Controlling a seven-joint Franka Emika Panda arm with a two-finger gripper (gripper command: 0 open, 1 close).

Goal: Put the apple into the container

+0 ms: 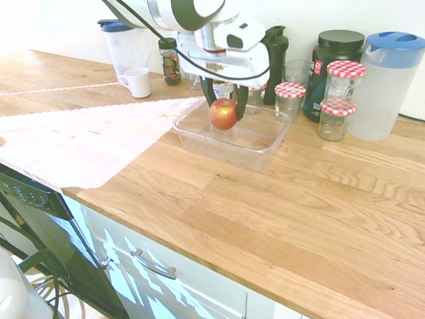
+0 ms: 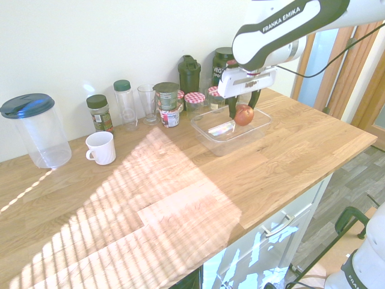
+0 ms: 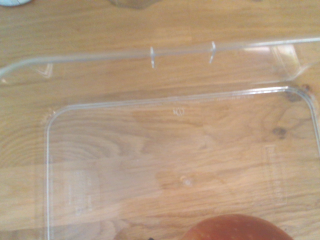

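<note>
Gripper [image 1: 226, 111]: fingers pointing down, closed on the apple, one finger to each side of it. Apple [image 1: 223, 119]: small, round, red with yellowish patches, held at the fingertips within the outline of the clear rectangular plastic tub [image 1: 234, 153]. Cannot tell whether its underside touches the tub floor. Wrist view: apple's curved top against the see-through base, wood grain showing through.

Tub: lidless, rounded corners, flat on the wooden worktop [image 1: 304, 219] beneath the gripper.

Wall side of the gripper, just beyond the tub: glass jar with red-checked lid [image 1: 289, 103], near the rim; dark shaker bottle [image 1: 275, 60] behind it, upright. Near these, a white-and-red labelled pot [image 2: 170, 117].

Farther along the wall to one side of the gripper: more red-check-lidded jars [image 1: 332, 125], large black screw-top canister [image 1: 336, 56], then a tall clear pitcher with a blue lid [image 1: 383, 93].

Off to the gripper's other side: drinking glass [image 2: 148, 104], slim clear bottle with green cap [image 2: 126, 105], green-lidded spice jar [image 2: 101, 114], white mug [image 2: 103, 149] in front of that jar. Farthest out that way, a second clear pitcher [image 2: 45, 135], dark blue lid.
</note>
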